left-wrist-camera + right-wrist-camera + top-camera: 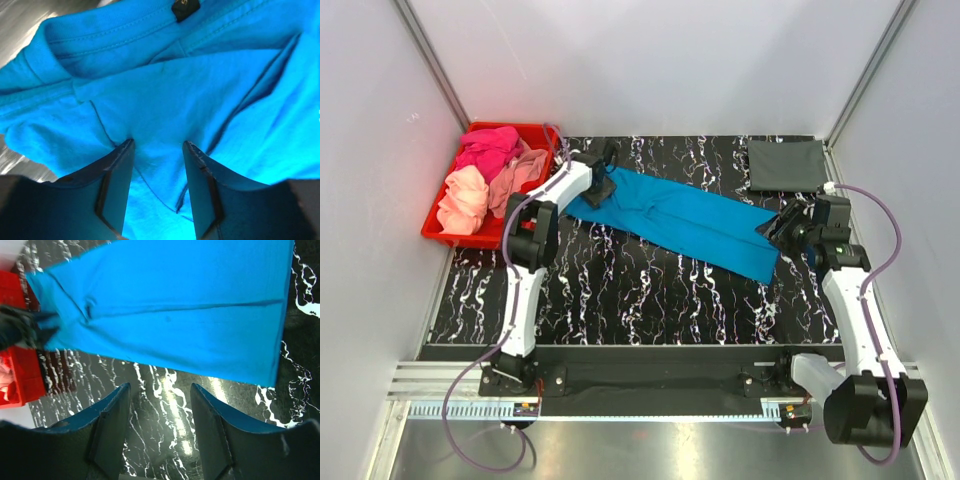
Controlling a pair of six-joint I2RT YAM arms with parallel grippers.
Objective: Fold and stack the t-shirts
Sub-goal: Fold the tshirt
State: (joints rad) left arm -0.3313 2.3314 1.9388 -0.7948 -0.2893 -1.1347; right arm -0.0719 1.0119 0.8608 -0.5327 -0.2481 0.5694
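A bright blue t-shirt [690, 222] lies as a long folded strip slanting across the black marbled table. My left gripper [605, 185] sits at its collar end, close over the cloth. In the left wrist view its jaws [158, 145] stand apart with blue fabric [165, 90] below and between them, and nothing is pinched. At the hem end, my right gripper [782, 228] is open; in its wrist view it [160, 386] hovers over bare table just short of the shirt's edge [175, 305]. A dark grey t-shirt [786, 164] lies folded at the back right.
A red bin [435, 232] at the back left holds a hot pink shirt [488, 150], a peach one [465, 198] and a salmon one [520, 172]. White walls close in the table on three sides. A black tag [185, 7] marks the blue collar.
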